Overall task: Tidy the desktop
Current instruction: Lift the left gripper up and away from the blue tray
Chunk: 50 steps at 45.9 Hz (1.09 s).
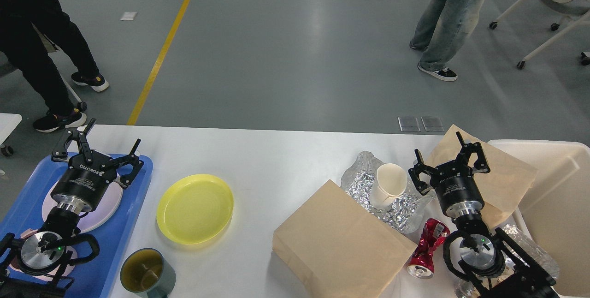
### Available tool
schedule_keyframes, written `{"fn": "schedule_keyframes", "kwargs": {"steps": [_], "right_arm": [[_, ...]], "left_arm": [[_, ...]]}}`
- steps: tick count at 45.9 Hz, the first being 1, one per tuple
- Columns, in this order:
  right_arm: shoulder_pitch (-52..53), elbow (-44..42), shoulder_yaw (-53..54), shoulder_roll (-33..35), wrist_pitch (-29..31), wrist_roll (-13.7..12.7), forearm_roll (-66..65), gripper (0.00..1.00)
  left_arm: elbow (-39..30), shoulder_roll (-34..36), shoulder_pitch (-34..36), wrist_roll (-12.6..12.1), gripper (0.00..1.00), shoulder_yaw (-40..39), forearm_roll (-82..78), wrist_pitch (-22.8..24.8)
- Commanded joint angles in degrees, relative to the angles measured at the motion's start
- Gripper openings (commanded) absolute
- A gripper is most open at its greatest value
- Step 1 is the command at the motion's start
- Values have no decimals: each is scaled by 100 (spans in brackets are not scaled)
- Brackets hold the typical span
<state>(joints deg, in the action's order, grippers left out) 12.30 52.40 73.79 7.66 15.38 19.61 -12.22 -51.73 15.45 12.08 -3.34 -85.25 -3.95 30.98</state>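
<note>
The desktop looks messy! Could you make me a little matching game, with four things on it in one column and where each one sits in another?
Things:
1. yellow plate
2. white paper cup
3. red crushed can
4. dark green mug

Places:
A. lying on the crumpled foil
B. at the near edge, below the plate
C. right of the blue tray
D. beside the front paper bag, near the right arm

Pairs: 1-C, 2-A, 3-D, 4-B
</note>
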Motion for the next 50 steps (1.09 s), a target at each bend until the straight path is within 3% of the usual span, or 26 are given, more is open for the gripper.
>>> {"fn": "schedule_keyframes", "kwargs": {"steps": [1, 17, 24, 34, 44, 50], "right_arm": [[1, -1, 4, -1, 0, -1, 0, 100], [1, -1, 4, -1, 0, -1, 0, 100], [1, -1, -5, -1, 0, -1, 0, 100], [1, -1, -5, -1, 0, -1, 0, 100], [1, -1, 4, 8, 0, -1, 0, 100], [1, -1, 4, -1, 0, -1, 0, 100]], "left_arm": [[22, -16, -4, 0, 97, 0, 8, 5], [31, 125, -57, -53, 97, 87, -10, 5], [40, 1230, 197, 27, 97, 1220, 17, -13], [22, 2866, 1796, -52, 97, 4233, -1, 83], [-13, 3842, 4150, -61, 97, 7529, -10, 1594], [-13, 3817, 5995, -79, 97, 9568, -19, 1859]]}}
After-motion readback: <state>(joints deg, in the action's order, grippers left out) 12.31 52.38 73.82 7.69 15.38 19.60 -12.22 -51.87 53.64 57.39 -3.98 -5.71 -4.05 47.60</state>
